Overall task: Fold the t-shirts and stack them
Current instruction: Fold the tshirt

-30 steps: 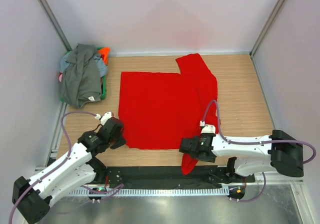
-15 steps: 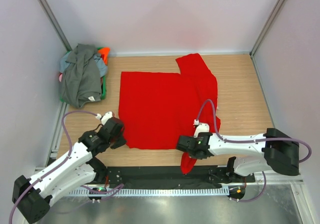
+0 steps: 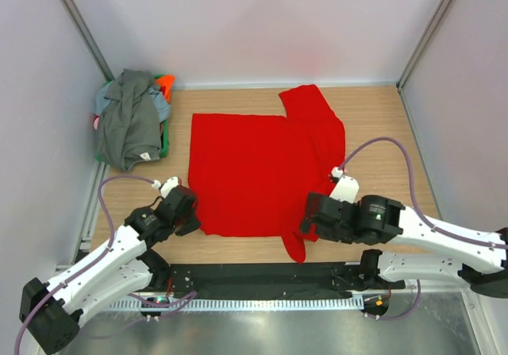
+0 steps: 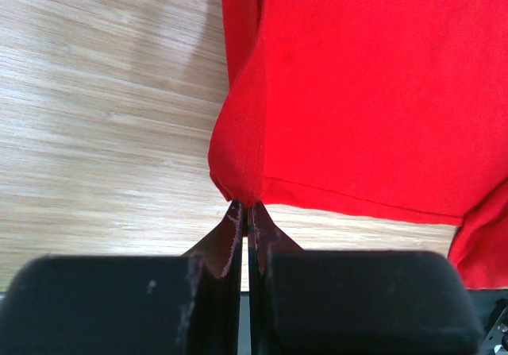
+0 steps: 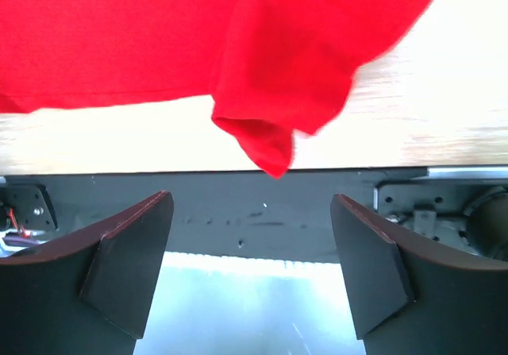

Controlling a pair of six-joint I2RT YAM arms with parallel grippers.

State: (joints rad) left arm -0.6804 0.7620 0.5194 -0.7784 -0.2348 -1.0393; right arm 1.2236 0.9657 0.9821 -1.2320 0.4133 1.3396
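Left end effector (image 4: 246,210) pinches the smooth red t-shirt (image 4: 357,93) corner; right end effector (image 5: 252,200) wide

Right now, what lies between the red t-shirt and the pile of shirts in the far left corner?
Between the red t-shirt and the pile, the top view shows only bare wooden table.

Red t-shirt (image 3: 254,172): plain bright red, spread mostly flat mid-table (image 3: 381,125), body roughly square. One sleeve sticks out at the far right, angled toward the back. Right side is doubled over with loose folds. Near-left hem corner is gathered into a small peak. Near-right tip reaches the table's near edge. Other shirts are heaped in the far-left corner: dark grey t-shirt (image 3: 127,129) crumpled on top, with orange (image 3: 165,81), light blue (image 3: 161,109), green (image 3: 165,142) and pink (image 3: 96,121) peeking out around it.
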